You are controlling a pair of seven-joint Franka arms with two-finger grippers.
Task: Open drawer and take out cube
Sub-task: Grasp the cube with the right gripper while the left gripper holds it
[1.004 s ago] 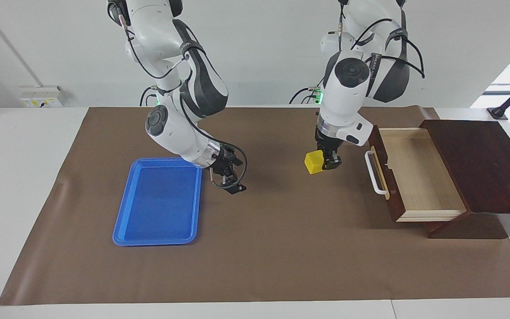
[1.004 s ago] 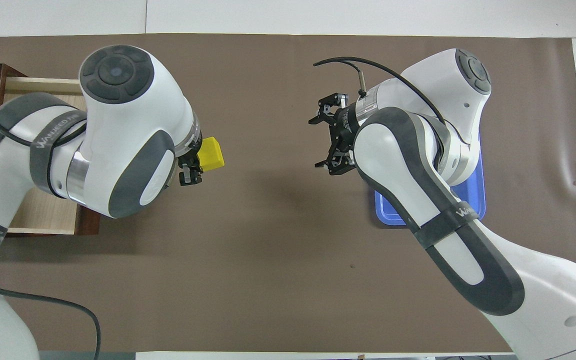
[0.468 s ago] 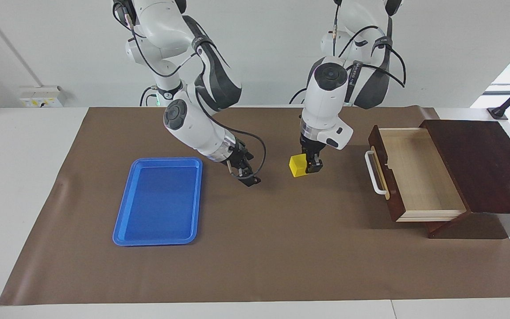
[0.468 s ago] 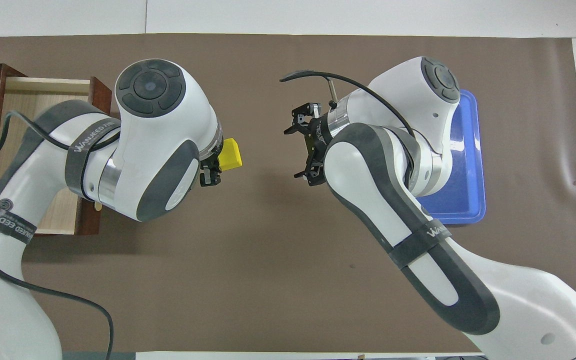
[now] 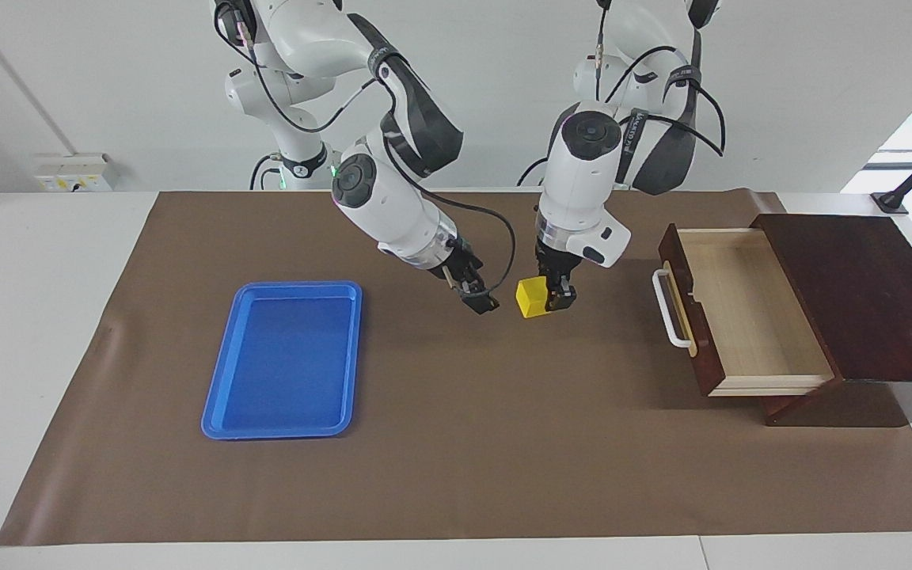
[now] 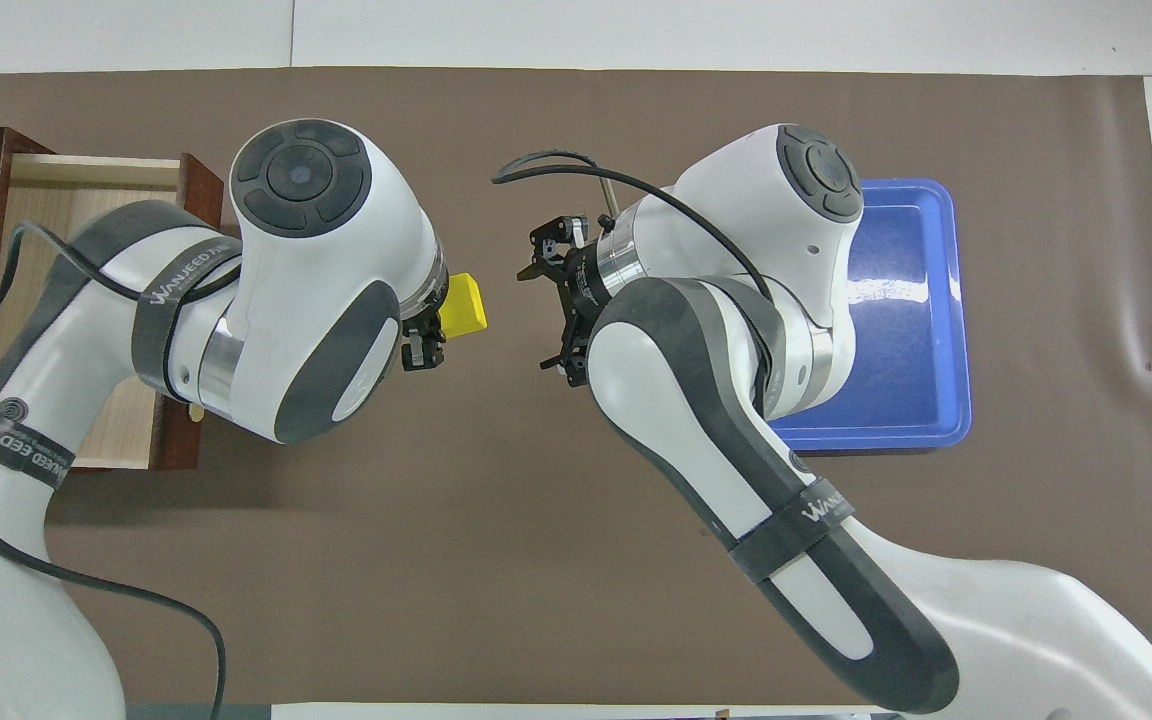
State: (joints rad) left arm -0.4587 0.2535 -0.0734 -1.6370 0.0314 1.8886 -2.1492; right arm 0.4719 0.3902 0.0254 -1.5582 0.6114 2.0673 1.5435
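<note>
We see the left tool (image 5: 549, 297) clamped on the yellow cube (image 5: 533, 297) at the frame's center, above the brown surface (image 5: 456, 443), clear of the pulled-out drawer (image 5: 741, 309) at right. The right tool (image 5: 481, 301), fingers spread, hovers just beside it, likely to receive it for the blue tray (image 5: 286, 360) at left.

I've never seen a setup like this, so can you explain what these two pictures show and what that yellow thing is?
These are two white robot arms at a table, photographed from across it and from above. The left gripper is shut on a yellow cube, up over the brown mat. The right gripper, its fingers spread open, hangs close beside the cube without touching it. The wooden drawer at the left arm's end stands pulled open, with nothing inside. A blue tray lies toward the right arm's end.
</note>
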